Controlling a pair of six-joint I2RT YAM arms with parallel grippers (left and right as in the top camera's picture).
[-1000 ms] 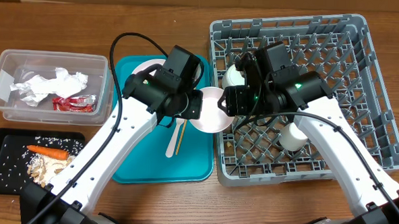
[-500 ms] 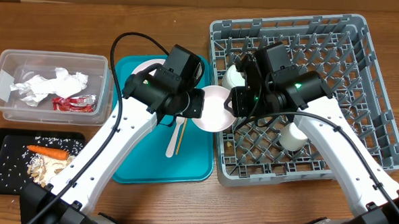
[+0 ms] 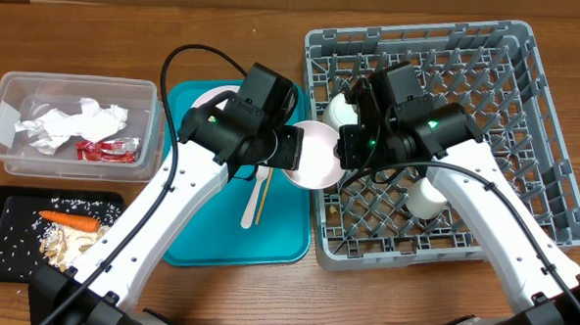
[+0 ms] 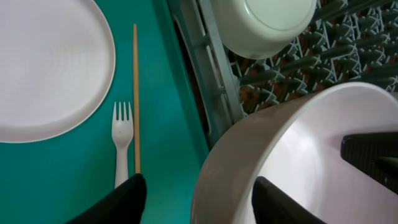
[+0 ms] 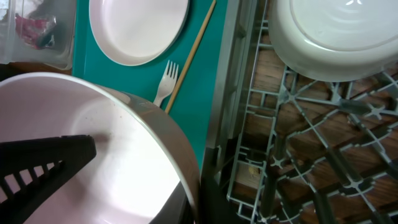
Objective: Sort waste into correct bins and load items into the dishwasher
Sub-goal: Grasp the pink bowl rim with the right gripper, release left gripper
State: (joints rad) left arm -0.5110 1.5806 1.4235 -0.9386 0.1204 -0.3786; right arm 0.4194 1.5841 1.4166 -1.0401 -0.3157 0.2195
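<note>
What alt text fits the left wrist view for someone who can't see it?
A white bowl fills the lower right, its rim between the left gripper's open fingers, by a grey rack holding another bowl. Left, a teal tray carries a pale plate, fork and chopstick.

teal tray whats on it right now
On the teal tray lie a pale pink plate, a white fork and one wooden chopstick. From overhead the left arm covers most of the plate and the bowl hides part of the tray's right edge.
</note>
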